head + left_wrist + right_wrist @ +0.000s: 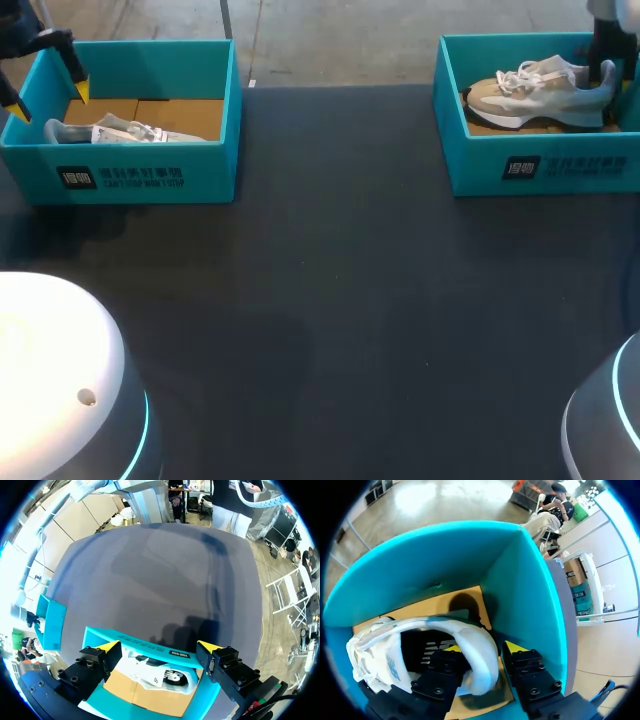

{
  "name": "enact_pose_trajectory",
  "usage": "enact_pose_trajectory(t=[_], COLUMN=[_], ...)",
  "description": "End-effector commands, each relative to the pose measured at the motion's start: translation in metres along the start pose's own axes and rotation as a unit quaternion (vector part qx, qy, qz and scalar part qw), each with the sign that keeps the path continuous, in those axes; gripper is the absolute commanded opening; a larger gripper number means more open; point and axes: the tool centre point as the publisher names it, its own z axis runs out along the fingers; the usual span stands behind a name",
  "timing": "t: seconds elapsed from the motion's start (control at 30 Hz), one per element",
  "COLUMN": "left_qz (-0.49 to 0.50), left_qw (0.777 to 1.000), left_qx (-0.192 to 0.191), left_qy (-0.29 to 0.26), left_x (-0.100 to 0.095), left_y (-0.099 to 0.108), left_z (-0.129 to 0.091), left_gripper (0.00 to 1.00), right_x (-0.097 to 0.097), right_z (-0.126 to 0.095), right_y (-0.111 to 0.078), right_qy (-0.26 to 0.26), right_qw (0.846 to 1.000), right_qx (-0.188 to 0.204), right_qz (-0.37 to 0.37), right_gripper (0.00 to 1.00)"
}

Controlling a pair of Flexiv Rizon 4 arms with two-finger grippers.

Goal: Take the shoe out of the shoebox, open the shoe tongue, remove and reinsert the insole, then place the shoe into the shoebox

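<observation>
Two teal shoeboxes stand at the table's back corners. The right shoebox point(540, 165) holds a beige and white shoe point(535, 90) standing upright, heel toward the right. My right gripper point(607, 72) is down at that heel. In the right wrist view one finger is inside the shoe point(375, 650) and the other outside, so the right gripper point(484, 648) is part open around the padded heel wall near the box corner point(530, 595). The left shoebox point(150, 175) holds a pale shoe point(120, 130) on its side. My left gripper point(50, 100) hangs open above that box point(140, 642) and shoe point(160, 677).
The dark tabletop point(340, 270) stretches between the two boxes. Rounded robot bases sit at the front left point(50, 370) and front right point(610, 420). The box walls stand close around my right gripper.
</observation>
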Motion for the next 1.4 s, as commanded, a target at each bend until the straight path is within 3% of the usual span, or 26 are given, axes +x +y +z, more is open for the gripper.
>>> enact_pose_trajectory(t=[0.03,0.33,0.57,0.7,0.8,1.1,1.4], left_qz=[0.000,0.000,0.000,0.000,0.000,0.000,0.000], left_qw=[1.000,1.000,1.000,1.000,1.000,1.000,1.000], left_qx=[-0.002,-0.002,-0.002,-0.002,-0.002,-0.002,-0.002], left_qy=[0.000,0.000,0.000,0.000,0.000,0.000,0.000], left_x=[0.001,0.001,0.001,0.001,0.001,0.001,0.001], left_y=[-0.001,-0.001,-0.001,-0.001,-0.001,-0.001,-0.001], left_z=[0.001,0.001,0.001,0.001,0.001,0.001,0.001], left_gripper=[1.00,1.00,1.00,1.00,1.00,1.00,1.00], right_x=[0.003,0.005,0.006,0.005,0.003,-0.005,-0.024], right_z=[0.008,0.020,0.030,0.030,0.029,0.016,-0.020], right_y=[0.008,0.010,0.010,0.011,0.010,0.009,0.003], right_qy=[-0.004,-0.011,-0.019,-0.022,-0.023,-0.025,-0.014], right_qw=[1.000,1.000,0.999,0.999,0.999,0.999,1.000], right_qx=[0.009,0.022,0.032,0.031,0.029,0.030,0.025], right_qz=[0.000,-0.002,-0.009,-0.007,-0.005,0.002,0.008], right_gripper=[0.42,0.45,0.41,0.25,0.00,0.00,0.00])
